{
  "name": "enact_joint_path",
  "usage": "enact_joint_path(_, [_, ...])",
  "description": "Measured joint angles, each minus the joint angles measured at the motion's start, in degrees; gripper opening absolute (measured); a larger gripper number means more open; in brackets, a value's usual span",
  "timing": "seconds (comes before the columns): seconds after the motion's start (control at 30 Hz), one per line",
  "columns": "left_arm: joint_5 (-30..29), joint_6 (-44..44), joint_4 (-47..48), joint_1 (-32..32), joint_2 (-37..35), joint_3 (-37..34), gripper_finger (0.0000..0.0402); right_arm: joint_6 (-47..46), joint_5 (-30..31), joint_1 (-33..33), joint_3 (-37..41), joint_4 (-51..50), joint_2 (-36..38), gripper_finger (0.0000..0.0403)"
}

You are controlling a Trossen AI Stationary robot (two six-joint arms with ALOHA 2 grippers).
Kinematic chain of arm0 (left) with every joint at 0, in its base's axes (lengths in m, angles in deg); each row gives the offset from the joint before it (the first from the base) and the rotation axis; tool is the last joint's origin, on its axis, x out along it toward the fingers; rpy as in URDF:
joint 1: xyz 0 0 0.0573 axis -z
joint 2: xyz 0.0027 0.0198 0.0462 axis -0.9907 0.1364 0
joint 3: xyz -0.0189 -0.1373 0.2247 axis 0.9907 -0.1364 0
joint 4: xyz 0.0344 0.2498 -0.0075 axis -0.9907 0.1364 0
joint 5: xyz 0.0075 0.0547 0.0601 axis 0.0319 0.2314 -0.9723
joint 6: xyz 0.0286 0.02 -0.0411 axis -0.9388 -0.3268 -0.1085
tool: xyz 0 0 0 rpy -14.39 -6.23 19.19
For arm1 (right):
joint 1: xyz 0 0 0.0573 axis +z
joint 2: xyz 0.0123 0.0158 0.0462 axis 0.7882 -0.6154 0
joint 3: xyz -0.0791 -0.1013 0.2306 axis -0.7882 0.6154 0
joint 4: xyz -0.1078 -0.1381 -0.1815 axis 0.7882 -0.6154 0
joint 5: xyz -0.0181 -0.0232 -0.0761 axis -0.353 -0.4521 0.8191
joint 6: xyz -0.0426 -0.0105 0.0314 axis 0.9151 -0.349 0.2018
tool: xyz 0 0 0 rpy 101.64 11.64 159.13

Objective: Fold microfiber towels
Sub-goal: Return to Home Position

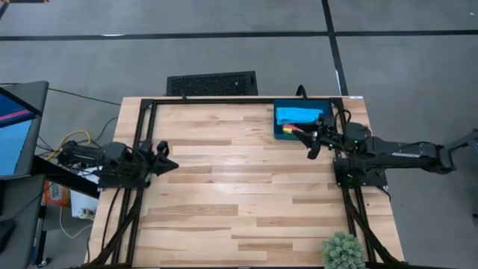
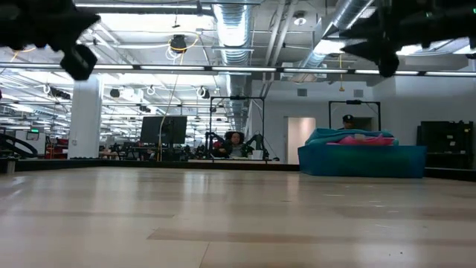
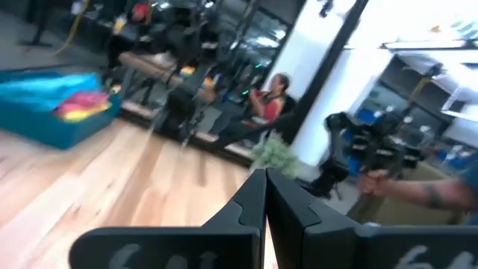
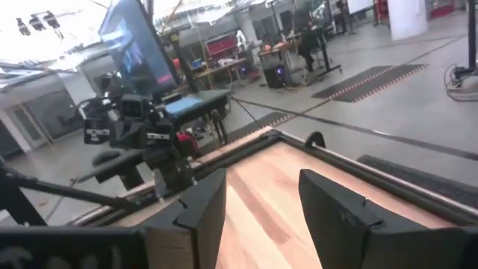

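A dark blue tray (image 1: 278, 134) stands at the table's far right and holds the folded microfiber towels: a sky-blue one (image 1: 297, 114) on top, with pink (image 3: 82, 99) and yellow (image 3: 75, 112) edges showing beside it. In the low view the pile (image 2: 349, 137) rises above the tray's wall (image 2: 362, 160). My right gripper (image 1: 314, 144) hovers open just beside the tray's near right corner, with nothing between its fingers (image 4: 261, 202). My left gripper (image 1: 168, 161) is shut and empty at the table's left edge, its closed fingers (image 3: 265, 198) pointing across the table.
A small green plant (image 1: 343, 250) stands at the near right corner. Black frame rails (image 1: 142, 142) run along the table's sides. A black mat (image 1: 211, 82) lies beyond the far edge and a monitor (image 1: 15, 127) stands off the left side. The bare wooden middle (image 1: 239, 179) is free.
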Motion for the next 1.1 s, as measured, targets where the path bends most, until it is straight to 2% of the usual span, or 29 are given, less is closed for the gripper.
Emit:
enact_joint_path(0.1, [-1.42, 0.38, 0.57, -0.03, -0.79, -2.3, 0.0, 0.07, 1.77, 1.31, 4.05, 2.01, 1.69, 0.0194])
enact_joint_path(0.2, [-2.21, 0.0, -5.78, 0.01, -0.9, -4.95, 0.0, -0.32, 3.39, 3.58, 9.81, 9.62, 3.77, 0.0192])
enact_joint_path(0.3, [-2.32, 0.32, -7.26, 0.01, -0.73, -7.89, 0.0, -0.34, 6.17, 5.77, 14.94, 14.74, 5.96, 0.0192])
enact_joint_path(0.47, [-2.37, 1.63, -3.65, 0.01, -0.68, -8.26, 0.0, 0.4, 6.8, 8.31, 20.0, 16.56, 9.41, 0.0194])
enact_joint_path(0.87, [-0.91, -8.43, -3.4, 0.01, -0.62, -8.28, 0.0, 0.48, 10.51, 10.26, 20.44, 10.61, 10.24, 0.0194])
enact_joint_path(1.1, [2.79, -0.47, -2.75, 0.04, -0.62, -8.33, 0.0, -0.93, 10.5, 10.28, 20.46, 10.08, 10.22, 0.0192])
